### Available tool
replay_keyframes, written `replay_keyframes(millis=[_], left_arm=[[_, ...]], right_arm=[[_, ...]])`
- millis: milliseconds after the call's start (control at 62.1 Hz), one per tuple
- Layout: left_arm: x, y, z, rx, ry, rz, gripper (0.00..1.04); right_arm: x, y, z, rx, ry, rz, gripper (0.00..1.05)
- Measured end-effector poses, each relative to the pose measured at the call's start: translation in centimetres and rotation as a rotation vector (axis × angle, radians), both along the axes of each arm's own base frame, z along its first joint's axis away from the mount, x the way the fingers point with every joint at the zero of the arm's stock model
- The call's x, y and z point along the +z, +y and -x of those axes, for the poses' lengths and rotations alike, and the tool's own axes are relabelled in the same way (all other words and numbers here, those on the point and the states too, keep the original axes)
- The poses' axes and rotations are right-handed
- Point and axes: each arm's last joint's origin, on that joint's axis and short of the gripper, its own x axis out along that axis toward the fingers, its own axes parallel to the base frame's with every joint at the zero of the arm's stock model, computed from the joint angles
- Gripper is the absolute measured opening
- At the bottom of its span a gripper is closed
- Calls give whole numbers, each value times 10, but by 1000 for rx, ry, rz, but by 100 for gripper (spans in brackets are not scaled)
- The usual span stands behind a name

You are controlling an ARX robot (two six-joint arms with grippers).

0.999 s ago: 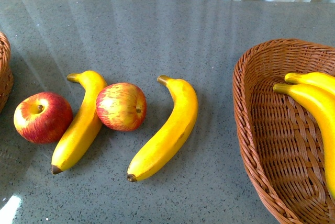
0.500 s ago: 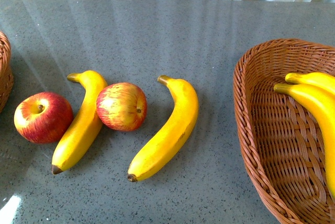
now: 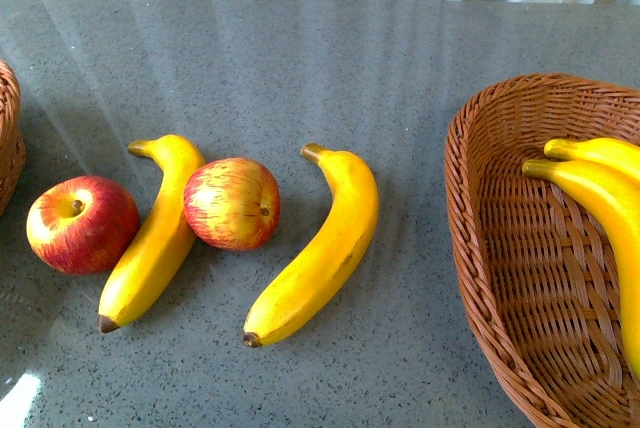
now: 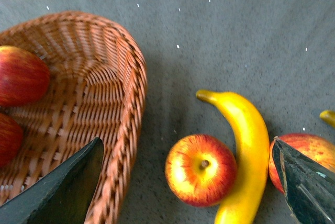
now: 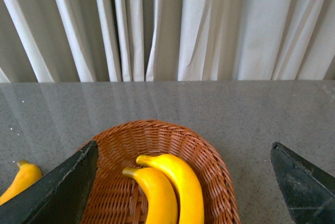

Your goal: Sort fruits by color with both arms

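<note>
In the front view two red apples [image 3: 82, 224] [image 3: 232, 203] and two yellow bananas [image 3: 155, 231] [image 3: 320, 246] lie on the grey table; neither arm shows there. My left gripper [image 4: 187, 145] is open and empty above the left apple [image 4: 201, 169], with the left banana [image 4: 246, 150] beside it. The second apple [image 4: 306, 150] is partly hidden behind one finger. My right gripper [image 5: 184, 144] is open and empty above the right basket [image 5: 220, 171], which holds two bananas [image 5: 178, 187] [image 5: 154, 195].
The right wicker basket [image 3: 480, 248] stands at the table's right. The left wicker basket [image 4: 125, 98] holds two red apples [image 4: 21, 75] [image 4: 8, 137]; only its edge [image 3: 8, 138] shows in the front view. White curtains [image 5: 167, 25] hang behind the table.
</note>
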Motion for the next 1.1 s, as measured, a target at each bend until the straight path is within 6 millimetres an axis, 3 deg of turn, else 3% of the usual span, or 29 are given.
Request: replay_keyframes(millis=[129,274,806,1096], left_arm=[[-4,-23,-11,21,37,34,96],[-10,-35,-17,39,73,35,96],[-38,-53,-23,140,200,88,96],[-50,-52,-31,157,207,94,96]], right_arm=[[0,0,0,0,0,0,96],[0,0,0,0,0,0,96],[0,0,0,0,0,0,96],[0,0,0,0,0,0,96]])
